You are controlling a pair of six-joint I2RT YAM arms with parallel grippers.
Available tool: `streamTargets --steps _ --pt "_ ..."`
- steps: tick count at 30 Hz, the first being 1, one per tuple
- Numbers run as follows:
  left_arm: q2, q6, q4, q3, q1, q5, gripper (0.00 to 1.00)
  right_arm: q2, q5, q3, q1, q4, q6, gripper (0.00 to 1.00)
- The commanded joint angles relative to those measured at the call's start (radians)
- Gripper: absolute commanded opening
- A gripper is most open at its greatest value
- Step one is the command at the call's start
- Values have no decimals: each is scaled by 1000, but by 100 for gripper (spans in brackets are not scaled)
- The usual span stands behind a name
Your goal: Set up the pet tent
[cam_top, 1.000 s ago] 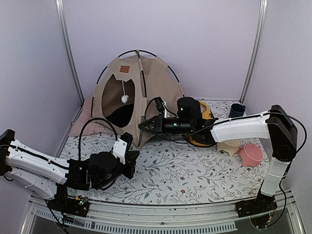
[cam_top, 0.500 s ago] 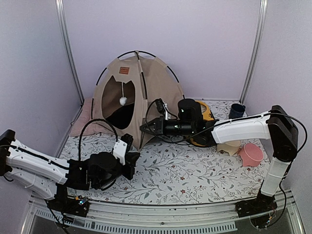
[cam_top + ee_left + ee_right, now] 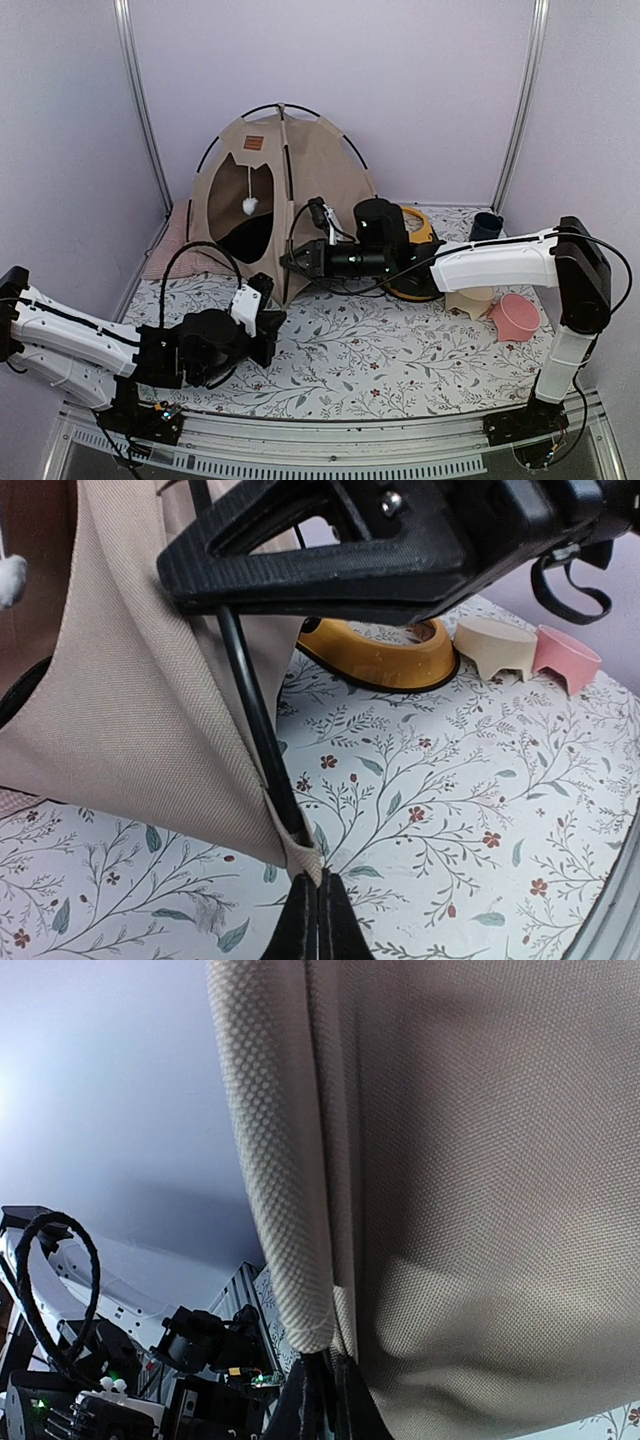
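Between the tips of the left fingers (image 3: pixel 310 925), which are pinched shut on it, the front corner tab of the pet tent (image 3: pixel 300 170) is held above the floral worktop (image 3: pixel 400 350), with a thin black pole (image 3: pixel 255 730) rising from it. Higher on that same corner edge, the right fingers (image 3: pixel 292 262) are pinched tight on the tent's pole and fabric seam. Behind the right fingers, a yellow bowl stand (image 3: pixel 380 662) is partly hidden by the right arm. Farther to their right stand a cream bowl stand (image 3: pixel 468 300) and, just beside it, a pink one (image 3: pixel 515 315); a dark blue cup (image 3: pixel 487 225) stands upright farther back, and its inside cannot be made out. Left of both pairs of fingers, a pink checked cushion (image 3: pixel 175 252) lies against the tent's left side. The tent stands upright, its poles crossing at the peak and its arched doorway facing front-left. A white pom-pom (image 3: pixel 248 205) hangs in the opening above the dark lining.
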Motion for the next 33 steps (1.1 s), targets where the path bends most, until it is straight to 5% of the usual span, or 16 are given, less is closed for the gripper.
streamTargets --steps 1,13,33 --pt "-23 12 -71 7 -19 162 0 16 234 45 -46 46 -29 0" --pt "-51 -10 -66 35 56 220 0 53 165 60 -7 -2 -64 0" --pt "-125 -146 -202 109 255 201 28 54 147 16 6 -64 -109 0"
